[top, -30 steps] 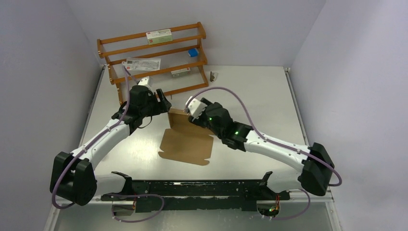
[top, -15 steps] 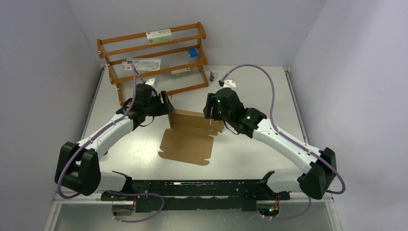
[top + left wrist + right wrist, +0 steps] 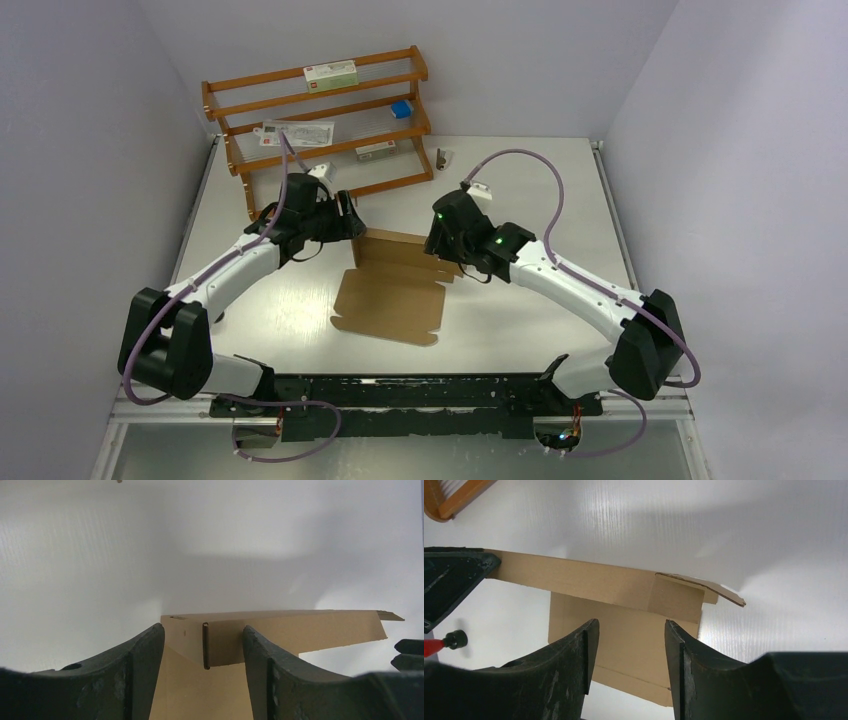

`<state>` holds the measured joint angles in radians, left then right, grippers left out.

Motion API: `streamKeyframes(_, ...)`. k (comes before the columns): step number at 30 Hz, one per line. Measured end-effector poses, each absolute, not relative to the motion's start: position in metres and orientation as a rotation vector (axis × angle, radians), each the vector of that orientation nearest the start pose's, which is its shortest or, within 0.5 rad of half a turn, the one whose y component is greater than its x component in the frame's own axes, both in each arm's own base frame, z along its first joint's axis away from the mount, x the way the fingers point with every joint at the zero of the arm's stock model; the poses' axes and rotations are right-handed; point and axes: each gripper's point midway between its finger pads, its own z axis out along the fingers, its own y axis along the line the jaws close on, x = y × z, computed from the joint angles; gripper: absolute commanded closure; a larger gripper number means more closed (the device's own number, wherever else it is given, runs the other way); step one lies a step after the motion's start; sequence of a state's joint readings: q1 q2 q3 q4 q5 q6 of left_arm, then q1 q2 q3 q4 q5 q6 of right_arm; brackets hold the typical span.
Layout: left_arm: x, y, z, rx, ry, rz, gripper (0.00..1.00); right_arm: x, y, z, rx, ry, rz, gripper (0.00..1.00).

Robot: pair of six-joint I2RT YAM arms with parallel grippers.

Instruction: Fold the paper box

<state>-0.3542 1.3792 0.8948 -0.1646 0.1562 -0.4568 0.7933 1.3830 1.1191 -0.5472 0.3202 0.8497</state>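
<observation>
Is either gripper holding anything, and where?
Nothing looks held. The left gripper and right gripper stand open at the raised rear wall of the paper box.

Table [image 3: 560, 200]: white, glossy, carrying four things, one a red object with a black end at the left.
Centre: paper box [image 3: 390, 300], brown cardboard, base flat on the table, far flap raised.
11 o'clock: wooden rack [image 3: 330, 147], standing at the far edge.
12 o'clock: small dark object [image 3: 441, 158], near the rack, too small to tell.
</observation>
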Motion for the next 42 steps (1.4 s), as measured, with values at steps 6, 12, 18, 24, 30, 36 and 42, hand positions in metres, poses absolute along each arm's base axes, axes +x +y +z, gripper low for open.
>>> streamKeyframes(6,0.345,-0.179,0.134,-0.017,2.286,-0.629,0.38,0.285,0.247,0.164,0.265,2.347,0.416,0.48)
streamKeyframes(12,0.345,-0.180,0.134,-0.016,2.288,-0.633,0.39,0.289,0.239,0.163,0.281,2.326,0.366,0.47)
streamKeyframes(18,0.345,-0.180,0.134,-0.015,2.287,-0.633,0.39,0.292,0.238,0.163,0.286,2.318,0.359,0.48)
streamKeyframes(24,0.343,-0.180,0.134,-0.017,2.287,-0.639,0.39,0.294,0.240,0.149,0.293,2.316,0.384,0.51)
streamKeyframes(30,0.338,-0.179,0.133,-0.016,2.286,-0.645,0.40,0.300,0.245,0.141,0.316,2.293,0.451,0.55)
streamKeyframes(36,0.335,-0.178,0.134,-0.017,2.283,-0.649,0.41,0.307,0.252,0.143,0.314,2.263,0.521,0.62)
streamKeyframes(42,0.330,-0.177,0.133,-0.029,2.281,-0.657,0.42,0.309,0.259,0.142,0.308,2.238,0.620,0.72)
